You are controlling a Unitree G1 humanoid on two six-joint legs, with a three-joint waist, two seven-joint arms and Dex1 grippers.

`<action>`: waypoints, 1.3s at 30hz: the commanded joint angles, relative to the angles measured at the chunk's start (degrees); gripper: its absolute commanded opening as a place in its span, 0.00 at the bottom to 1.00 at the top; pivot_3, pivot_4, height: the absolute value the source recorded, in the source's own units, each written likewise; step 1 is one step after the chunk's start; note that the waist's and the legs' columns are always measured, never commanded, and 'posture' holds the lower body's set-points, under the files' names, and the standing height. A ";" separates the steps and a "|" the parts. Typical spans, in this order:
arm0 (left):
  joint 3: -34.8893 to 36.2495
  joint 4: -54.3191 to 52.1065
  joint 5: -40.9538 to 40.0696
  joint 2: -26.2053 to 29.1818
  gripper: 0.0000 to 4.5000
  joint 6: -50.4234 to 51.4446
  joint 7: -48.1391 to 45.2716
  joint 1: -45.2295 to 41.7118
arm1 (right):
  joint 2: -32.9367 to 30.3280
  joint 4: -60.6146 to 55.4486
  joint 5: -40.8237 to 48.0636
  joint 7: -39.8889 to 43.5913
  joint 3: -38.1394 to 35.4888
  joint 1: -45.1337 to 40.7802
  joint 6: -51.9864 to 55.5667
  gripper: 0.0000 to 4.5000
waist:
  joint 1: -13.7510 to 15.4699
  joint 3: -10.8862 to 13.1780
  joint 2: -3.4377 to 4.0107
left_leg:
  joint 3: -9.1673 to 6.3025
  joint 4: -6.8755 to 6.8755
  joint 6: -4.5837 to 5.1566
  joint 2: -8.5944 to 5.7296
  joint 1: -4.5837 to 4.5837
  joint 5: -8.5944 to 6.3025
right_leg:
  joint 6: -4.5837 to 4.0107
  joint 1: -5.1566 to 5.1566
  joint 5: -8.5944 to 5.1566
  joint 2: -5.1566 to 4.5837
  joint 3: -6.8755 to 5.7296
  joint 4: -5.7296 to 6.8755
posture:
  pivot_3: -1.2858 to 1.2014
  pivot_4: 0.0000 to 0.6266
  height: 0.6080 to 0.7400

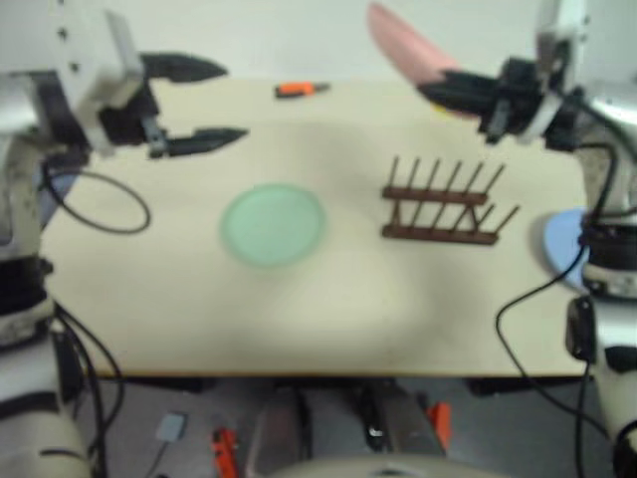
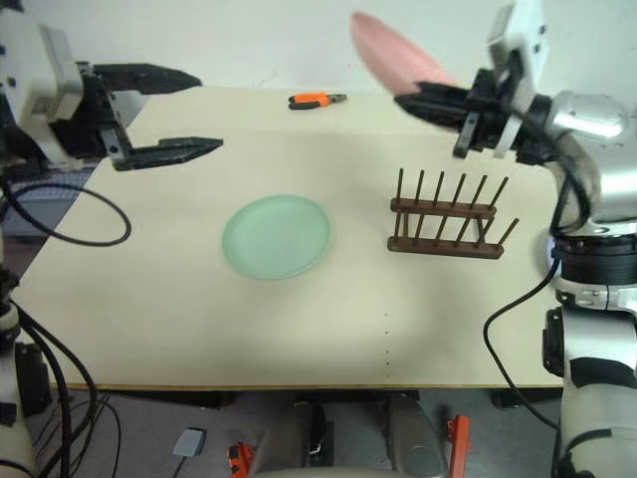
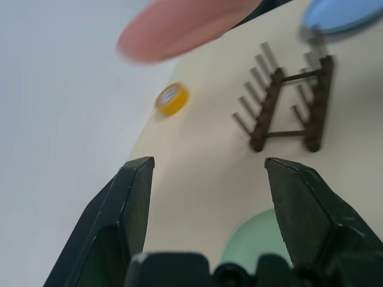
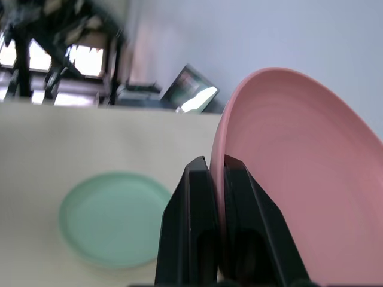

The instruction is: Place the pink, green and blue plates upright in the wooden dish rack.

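The wooden dish rack (image 2: 445, 227) holds 0 of 3 plates. The right gripper (image 2: 410, 97) pinches the pink plate (image 2: 386, 52) above it; the left gripper (image 2: 204, 112) is part open, empty. The green plate (image 2: 276, 235) and the blue plate (image 3: 341, 13) lie flat beside the rack.

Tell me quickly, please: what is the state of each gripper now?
Left gripper: open, holding nothing, above the table.
Right gripper: shut on the pink plate, lifted above the wooden dish rack.
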 commanded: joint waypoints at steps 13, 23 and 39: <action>-2.68 7.65 6.21 -4.19 0.72 9.94 14.48 -1.34 | 1.45 -1.74 14.37 -21.76 -16.52 -1.81 16.05 0.00 | -0.09 0.00 0.00 | 0.03 -0.18 -0.01 0.00 -0.05 -0.01 | -0.01 -0.07 0.02 -0.02 0.08 -0.15 | 0.52 0.24 1.00; -3.61 7.87 6.86 -5.90 0.72 9.02 16.25 0.47 | 4.59 -5.50 25.74 -38.10 -26.43 0.49 25.66 0.00 | -0.09 0.00 0.00 | 0.02 -0.34 0.00 0.01 -0.04 -0.01 | -0.05 -0.11 0.00 -0.02 0.09 -0.18 | 0.52 0.24 1.00; -3.53 12.23 7.97 -7.86 0.72 8.21 19.08 0.96 | 6.26 -11.97 41.72 -58.80 -35.05 10.03 29.43 0.00 | -0.10 0.00 0.00 | 0.01 -0.55 0.00 0.00 -0.04 0.00 | -0.03 -0.11 0.00 -0.01 0.11 -0.35 | 0.52 0.24 1.00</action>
